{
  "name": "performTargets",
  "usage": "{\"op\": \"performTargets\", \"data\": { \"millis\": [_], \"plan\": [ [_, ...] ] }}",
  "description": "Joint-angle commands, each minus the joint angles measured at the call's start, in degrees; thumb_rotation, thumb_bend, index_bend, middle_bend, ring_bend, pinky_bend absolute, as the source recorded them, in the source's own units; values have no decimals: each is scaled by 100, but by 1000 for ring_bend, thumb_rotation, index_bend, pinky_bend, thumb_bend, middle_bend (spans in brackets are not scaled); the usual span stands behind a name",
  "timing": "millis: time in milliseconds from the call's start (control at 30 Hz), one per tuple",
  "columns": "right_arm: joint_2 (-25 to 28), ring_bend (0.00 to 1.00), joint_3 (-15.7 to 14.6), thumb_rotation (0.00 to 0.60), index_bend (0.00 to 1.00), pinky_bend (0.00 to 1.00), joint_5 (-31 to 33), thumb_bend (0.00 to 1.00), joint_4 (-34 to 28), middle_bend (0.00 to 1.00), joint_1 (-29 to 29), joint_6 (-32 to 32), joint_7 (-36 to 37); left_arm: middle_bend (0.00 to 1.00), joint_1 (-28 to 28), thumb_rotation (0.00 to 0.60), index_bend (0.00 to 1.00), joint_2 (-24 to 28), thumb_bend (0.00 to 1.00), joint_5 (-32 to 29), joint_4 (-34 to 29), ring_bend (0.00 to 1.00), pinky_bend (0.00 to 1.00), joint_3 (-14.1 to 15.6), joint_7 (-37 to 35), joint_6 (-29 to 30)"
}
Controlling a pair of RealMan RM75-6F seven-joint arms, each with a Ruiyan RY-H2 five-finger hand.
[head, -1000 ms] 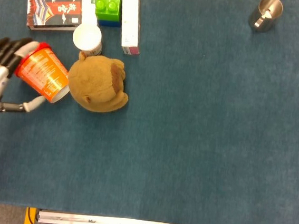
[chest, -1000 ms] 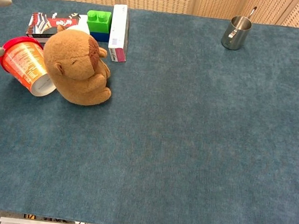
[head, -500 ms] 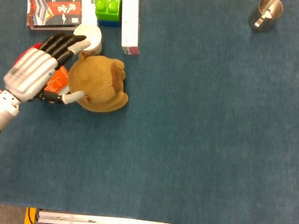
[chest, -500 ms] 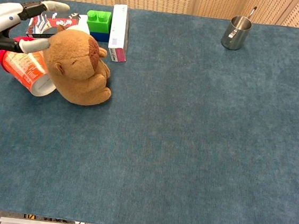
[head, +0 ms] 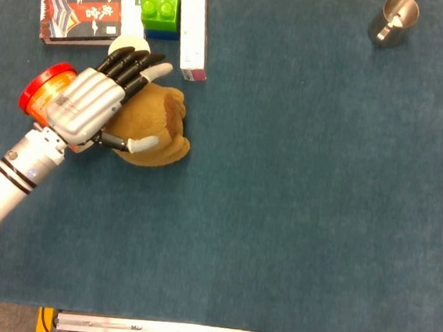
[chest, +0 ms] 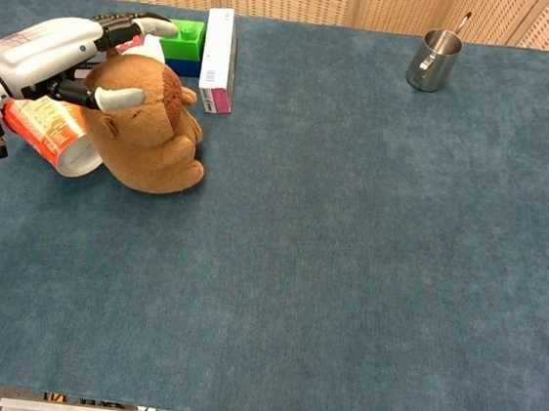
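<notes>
Left hand, fingers spread, holds nothing above the brown plush toy; chest view shows its thumb at the toy's head; orange cup lies tipped beneath the wrist.

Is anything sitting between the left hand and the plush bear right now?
Nothing visible does. The left hand hovers directly over the plush bear, fingers spread, its thumb against the bear's side. The orange cup lies beside the bear, under the wrist, not between them.

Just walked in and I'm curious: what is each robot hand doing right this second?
Left hand: open, fingers spread over the brown plush toy, gripping nothing.
Right hand: not in view.
</notes>
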Motion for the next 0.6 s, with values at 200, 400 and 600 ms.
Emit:
{"op": "performTargets", "data": {
  "millis": [200,400,600],
  "plan": [
    [-36,183,-26,600,286,207,48,122,34,303,-15,-20,20,49,-157,157,42,-213,140,-122,59,20,8,72,388,-209],
    [-47,183,-40,600,286,207,49,122,66,303,-27,-11,49,47,-154,156,42,-318,140,-255,68,20,8,135,792,-242],
    [-58,183,-45,600,286,207,44,122,101,303,-33,-7,101,47,-69,158,42,-280,140,-380,22,20,8,194,964,-162]
  ]
}}
